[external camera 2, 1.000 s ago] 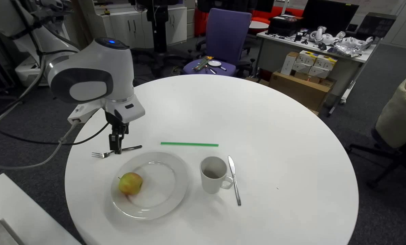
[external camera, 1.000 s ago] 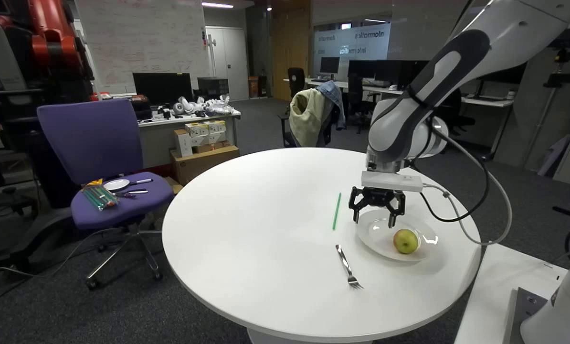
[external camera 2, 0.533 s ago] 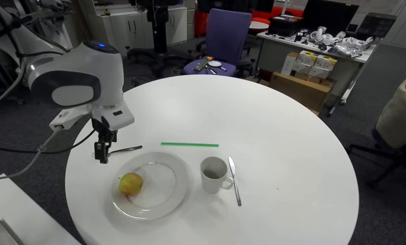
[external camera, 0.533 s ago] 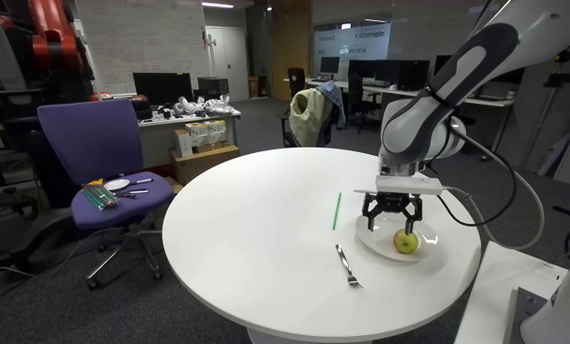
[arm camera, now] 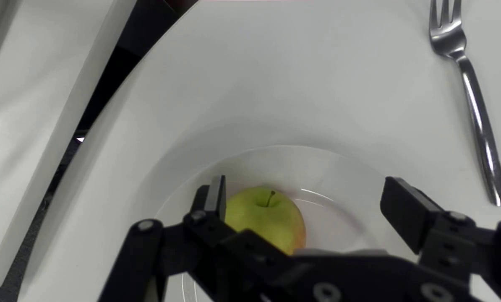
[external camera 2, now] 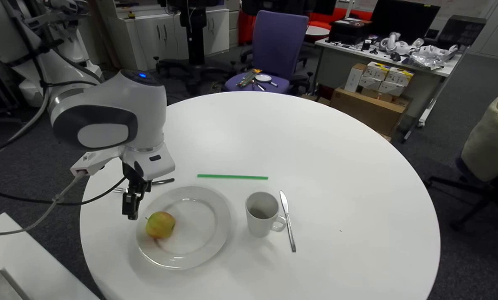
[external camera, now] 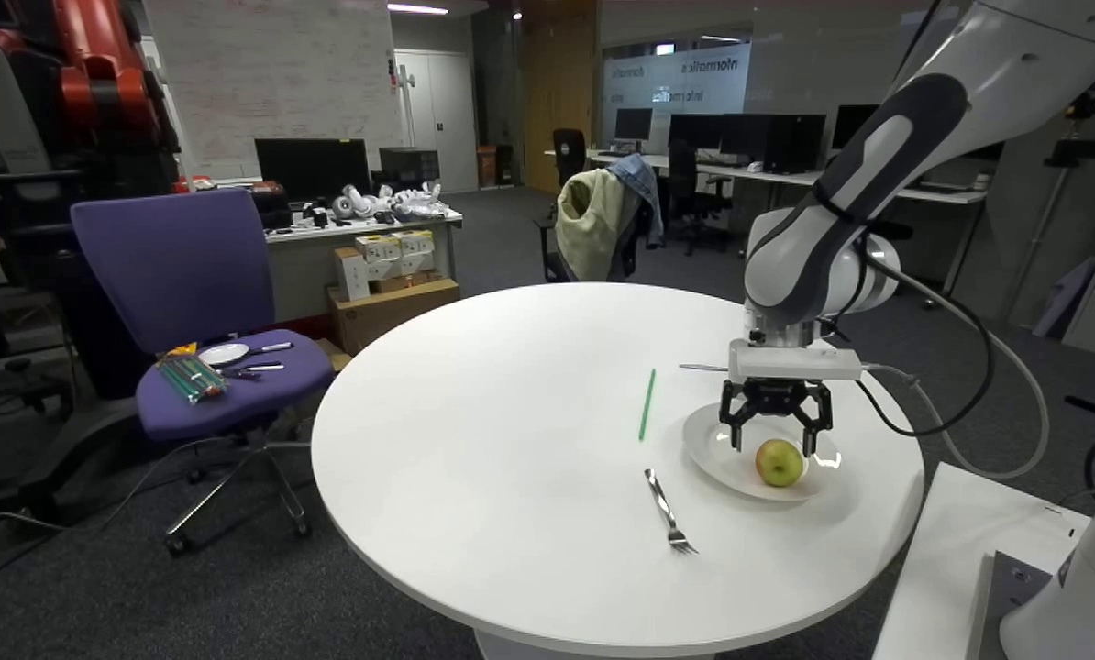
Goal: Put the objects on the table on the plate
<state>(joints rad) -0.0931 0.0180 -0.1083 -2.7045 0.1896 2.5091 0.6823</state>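
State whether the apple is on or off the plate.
On: both exterior views show the apple within the rim of the plate; the wrist view agrees.

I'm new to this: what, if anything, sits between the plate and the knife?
The mug. In an exterior view it stands upright between the plate and the knife, its handle on the knife's side.

Spread claw (arm camera: 307, 197) ptly hides apple (arm camera: 271, 218) on plate (arm camera: 317, 170), w/ fork (arm camera: 477, 105) nearby.

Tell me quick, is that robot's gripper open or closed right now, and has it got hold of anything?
Gripper: open, holding nothing; the apple sits ungripped on the plate.
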